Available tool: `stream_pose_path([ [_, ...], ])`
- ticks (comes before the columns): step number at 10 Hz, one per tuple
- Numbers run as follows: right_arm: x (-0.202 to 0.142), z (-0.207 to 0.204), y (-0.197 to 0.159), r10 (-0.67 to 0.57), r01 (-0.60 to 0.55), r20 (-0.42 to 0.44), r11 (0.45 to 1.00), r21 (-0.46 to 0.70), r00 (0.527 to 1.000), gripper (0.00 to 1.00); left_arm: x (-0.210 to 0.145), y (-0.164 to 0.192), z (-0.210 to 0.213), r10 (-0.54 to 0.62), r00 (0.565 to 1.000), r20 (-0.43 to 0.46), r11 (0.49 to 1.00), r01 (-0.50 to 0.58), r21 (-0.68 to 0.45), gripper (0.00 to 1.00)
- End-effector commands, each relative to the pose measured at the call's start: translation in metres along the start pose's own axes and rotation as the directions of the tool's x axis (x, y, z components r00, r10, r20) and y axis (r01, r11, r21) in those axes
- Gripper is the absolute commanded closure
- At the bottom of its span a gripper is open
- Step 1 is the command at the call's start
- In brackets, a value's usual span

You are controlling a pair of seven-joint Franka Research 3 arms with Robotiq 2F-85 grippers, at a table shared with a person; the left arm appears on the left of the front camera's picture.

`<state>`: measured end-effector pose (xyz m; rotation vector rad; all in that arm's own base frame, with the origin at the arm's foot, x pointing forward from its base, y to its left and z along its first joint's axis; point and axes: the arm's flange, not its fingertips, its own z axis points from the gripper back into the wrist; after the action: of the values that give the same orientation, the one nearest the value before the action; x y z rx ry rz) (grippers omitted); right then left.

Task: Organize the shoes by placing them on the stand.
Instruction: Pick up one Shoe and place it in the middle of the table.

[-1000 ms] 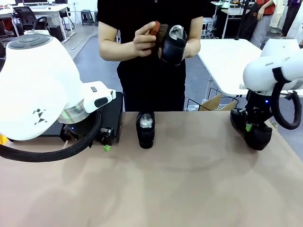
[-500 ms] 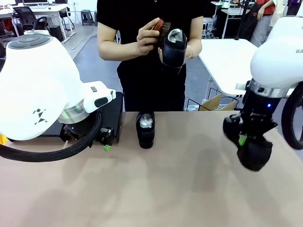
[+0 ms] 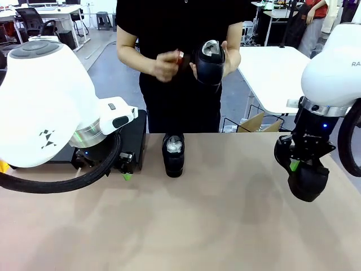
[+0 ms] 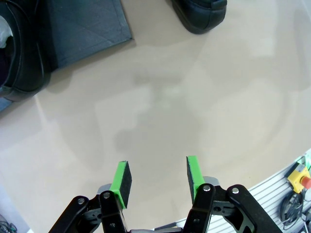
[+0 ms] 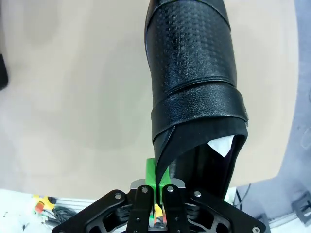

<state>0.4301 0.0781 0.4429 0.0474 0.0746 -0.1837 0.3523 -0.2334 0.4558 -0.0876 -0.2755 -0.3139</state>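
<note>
Right gripper [image 5: 156, 171], bottom centre of its wrist view: pads pinched tight on the collar edge of held shoe [image 5: 192, 73]. Left gripper [image 4: 156, 174]: jaws partly apart, nothing between. Second shoe [image 3: 173, 153] on table [image 3: 225, 226], frame centre, just right of stand [image 3: 135, 135]. Third shoe [image 3: 208, 62] in person's hand [image 3: 230, 56], top centre.

- embossed shoe [image 5: 192, 73]: black, fine dotted-grid texture on upper, white paper inside
- table shoe [image 3: 173, 153]: glossy black, white paper stuffing
- person's shoe [image 3: 208, 59]: black, pale paper in the opening
- stand [image 4: 82, 24]: matte black, reads dark grey up close
- left gripper [image 4: 158, 174], right gripper [image 5: 156, 172]: black, green pads
- left arm [image 3: 45, 101]: white
- table [image 3: 225, 226]: plain beige
- small item [image 3: 179, 56] in person's other hand: looks reddish, blurred
</note>
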Motion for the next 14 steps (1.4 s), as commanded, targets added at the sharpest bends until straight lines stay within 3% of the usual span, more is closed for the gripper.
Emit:
stream_pose_path([
  [1,-0.031,-0.008,0.03,-0.032,0.031,-0.004,0.999,-0.036,0.999,1.0,0.0,0.0,0.001,0.013,1.0,0.001,1.0,-0.013,0.003,0.39],
  [2,-0.059,-0.016,0.05,-0.062,0.064,0.031,0.996,-0.056,0.998,1.0,0.0,0.0,0.001,0.013,1.0,0.001,1.0,-0.013,0.003,0.39],
  [5,-0.12,-0.034,0.085,-0.141,0.137,0.152,0.99,0.038,0.978,1.0,0.0,0.0,0.001,0.013,1.0,0.001,1.0,-0.013,0.003,0.39],
  [7,-0.149,-0.058,0.125,-0.003,-0.005,0.165,0.999,0.048,0.986,1.0,0.0,0.0,0.001,0.013,1.0,0.001,1.0,-0.013,0.003,0.39],
  [14,-0.163,-0.09,0.212,0.14,-0.151,0.213,0.988,0.036,0.967,1.0,0.0,0.0,0.001,0.013,1.0,0.001,1.0,-0.013,0.003,0.39],
])
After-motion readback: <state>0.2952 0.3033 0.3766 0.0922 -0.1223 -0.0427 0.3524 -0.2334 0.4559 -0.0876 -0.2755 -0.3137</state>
